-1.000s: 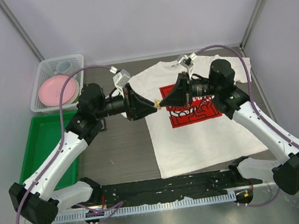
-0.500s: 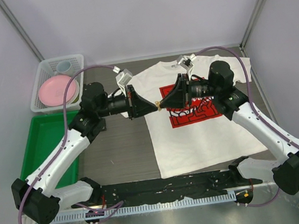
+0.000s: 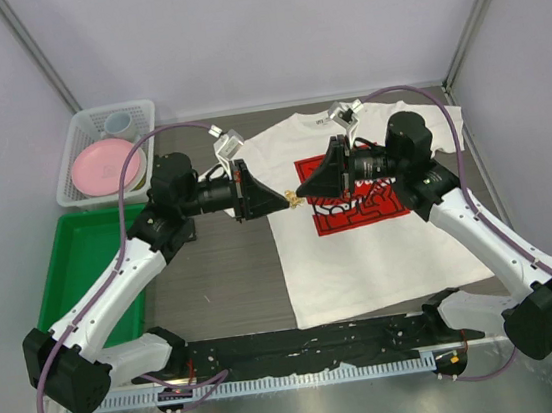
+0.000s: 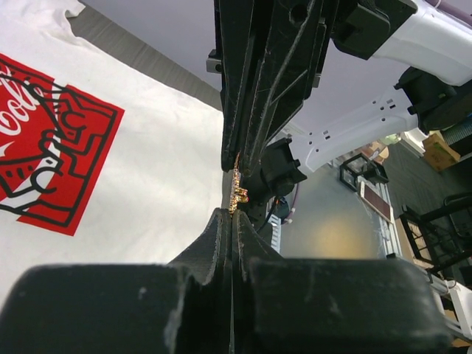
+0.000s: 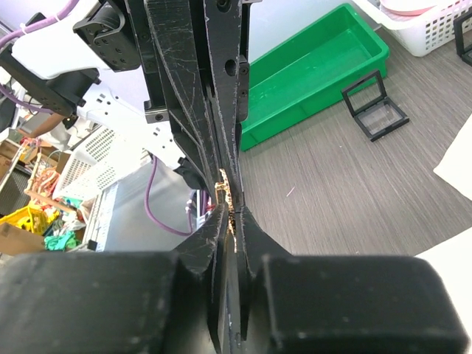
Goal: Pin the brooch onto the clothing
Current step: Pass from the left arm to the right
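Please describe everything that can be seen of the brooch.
The brooch is a small gold-coloured piece, seemingly metal, with a bumpy, ornate outline; finer detail is too small to tell. It hangs in the air over the white T-shirt, beside the red print, not touching the cloth. It is pinched edge-on between the shut tips of the left gripper and, on the opposite side, sits between the slightly open tips of the right gripper.

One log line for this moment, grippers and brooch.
left gripper: shut on brooch | right gripper: slightly open around brooch, tips a little apart | T-shirt: flat, brooch not pinned
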{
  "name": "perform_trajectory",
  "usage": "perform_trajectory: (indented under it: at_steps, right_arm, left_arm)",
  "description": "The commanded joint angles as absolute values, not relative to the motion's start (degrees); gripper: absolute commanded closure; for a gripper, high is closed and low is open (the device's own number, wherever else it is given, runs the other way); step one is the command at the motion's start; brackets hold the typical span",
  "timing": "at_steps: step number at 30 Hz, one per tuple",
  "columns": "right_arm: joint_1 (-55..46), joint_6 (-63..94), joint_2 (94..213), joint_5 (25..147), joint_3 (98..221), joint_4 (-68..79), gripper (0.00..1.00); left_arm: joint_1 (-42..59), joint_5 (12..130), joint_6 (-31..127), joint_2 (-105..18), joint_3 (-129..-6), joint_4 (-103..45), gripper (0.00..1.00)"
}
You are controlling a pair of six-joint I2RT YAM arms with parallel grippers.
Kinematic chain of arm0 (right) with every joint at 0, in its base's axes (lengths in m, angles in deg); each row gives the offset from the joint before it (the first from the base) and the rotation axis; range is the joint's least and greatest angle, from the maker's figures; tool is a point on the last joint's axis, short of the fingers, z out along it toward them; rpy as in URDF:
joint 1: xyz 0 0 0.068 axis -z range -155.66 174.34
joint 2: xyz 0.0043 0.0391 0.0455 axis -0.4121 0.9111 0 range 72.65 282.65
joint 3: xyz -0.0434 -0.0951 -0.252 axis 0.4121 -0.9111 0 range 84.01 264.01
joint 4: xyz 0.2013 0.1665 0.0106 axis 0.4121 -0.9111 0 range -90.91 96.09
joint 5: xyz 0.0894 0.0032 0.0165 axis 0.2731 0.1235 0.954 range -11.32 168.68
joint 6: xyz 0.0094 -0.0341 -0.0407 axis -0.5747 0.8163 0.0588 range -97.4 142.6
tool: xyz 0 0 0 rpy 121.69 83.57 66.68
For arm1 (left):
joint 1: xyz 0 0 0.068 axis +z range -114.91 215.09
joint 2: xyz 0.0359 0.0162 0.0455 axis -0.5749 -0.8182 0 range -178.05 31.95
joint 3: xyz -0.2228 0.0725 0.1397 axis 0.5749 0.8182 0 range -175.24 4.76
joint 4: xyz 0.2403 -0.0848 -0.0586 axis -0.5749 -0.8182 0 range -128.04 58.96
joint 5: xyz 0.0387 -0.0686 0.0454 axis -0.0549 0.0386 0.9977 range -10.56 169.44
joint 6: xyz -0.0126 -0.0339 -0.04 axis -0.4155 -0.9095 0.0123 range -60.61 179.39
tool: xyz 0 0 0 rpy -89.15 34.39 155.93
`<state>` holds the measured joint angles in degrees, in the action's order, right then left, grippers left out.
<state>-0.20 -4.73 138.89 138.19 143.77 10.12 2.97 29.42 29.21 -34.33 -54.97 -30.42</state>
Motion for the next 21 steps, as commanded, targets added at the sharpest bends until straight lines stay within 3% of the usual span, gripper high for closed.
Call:
perform_trajectory:
  at_steps: [1,4,8,9,12,15,16,19,21]
  right_arm:
    - [-0.2,-4.1,137.0,140.4,144.4,10.1,0.8]
    - [-0.2,-4.0,137.0,140.8,144.4,9.9,0.79]
    - [-0.4,-3.2,137.1,140.8,144.2,9.0,0.91]
    - [-0.3,-3.2,137.1,140.8,144.2,8.9,0.99]
    - [-0.4,-2.6,137.0,140.1,144.6,8.4,0.99]
    - [-0.4,-1.8,137.1,138.2,145.4,6.5,0.99]
    - [-0.4,-1.7,137.2,137.6,145.5,6.4,0.99]
    - [-0.4,-2.4,137.4,135.7,145.6,5.0,0.99]
    - [-0.4,-3.4,137.9,134.9,145.5,5.0,0.99]
  left_arm:
    - [3.5,28.2,27.5,-34.7,-55.0,-26.6,1.0]
    - [3.6,28.0,27.0,-34.8,-55.0,-26.1,1.0]
    - [3.6,28.4,26.8,-35.1,-55.2,-25.9,1.0]
    - [3.6,28.5,26.8,-35.0,-55.4,-26.1,1.0]
    - [3.6,30.1,26.6,-35.0,-55.5,-27.1,1.0]
    - [3.6,31.2,27.3,-34.3,-55.5,-27.8,0.76]
    - [3.6,30.8,27.4,-34.2,-55.5,-27.7,0.62]
    - [3.5,29.4,28.0,-33.7,-54.9,-26.8,0.51]
    - [3.5,29.5,28.4,-33.3,-54.4,-26.7,0.5]
